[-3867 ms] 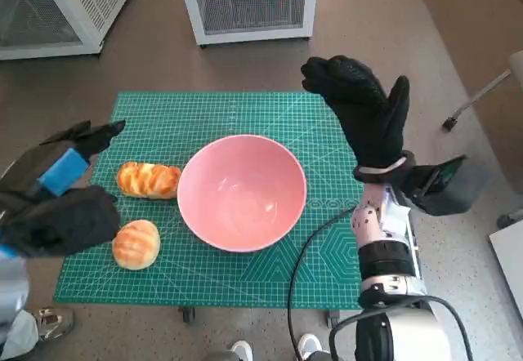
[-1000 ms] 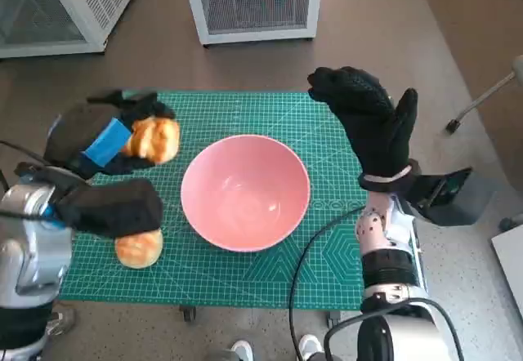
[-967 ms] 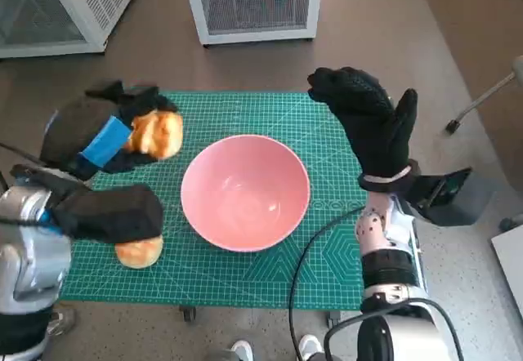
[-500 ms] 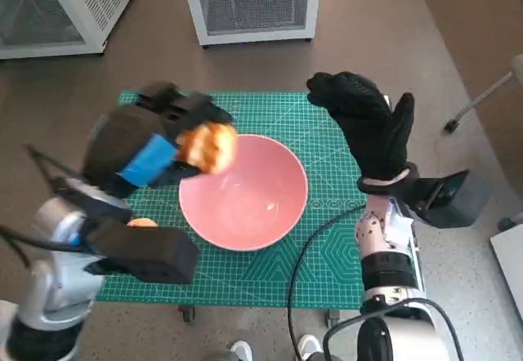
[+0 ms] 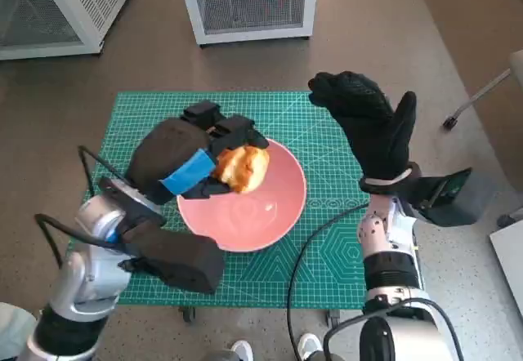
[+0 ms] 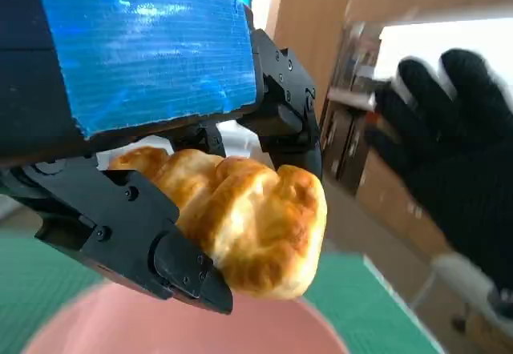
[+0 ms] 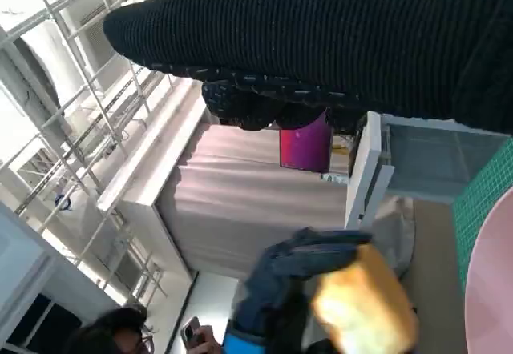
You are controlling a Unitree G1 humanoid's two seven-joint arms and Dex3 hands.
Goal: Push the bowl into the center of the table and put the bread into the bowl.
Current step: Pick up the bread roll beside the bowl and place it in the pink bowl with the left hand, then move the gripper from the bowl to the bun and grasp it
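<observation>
The pink bowl (image 5: 261,214) sits mid-table on the green mat (image 5: 327,247). My left hand (image 5: 189,161) grips a long golden bread roll (image 5: 243,167) and holds it in the air over the bowl's left half. The left wrist view shows the roll (image 6: 240,226) clamped between the black fingers (image 6: 128,234), with the bowl's rim (image 6: 264,326) below. My right hand (image 5: 368,120) is raised, fingers spread, holding nothing, beside the bowl's right rim. The right wrist view shows the roll (image 7: 365,302) in the left hand (image 7: 280,290). My left forearm hides the second, round bun.
Two white mesh cabinets (image 5: 245,2) stand on the floor beyond the table. My right wrist's dark camera housing is just beyond the table's right edge. A person (image 7: 120,334) shows in the right wrist view. Bare mat lies in front of and behind the bowl.
My left hand picked the long roll off the mat left of the bowl, lifted it and carried it right, over the bowl. The right hand stayed raised.
</observation>
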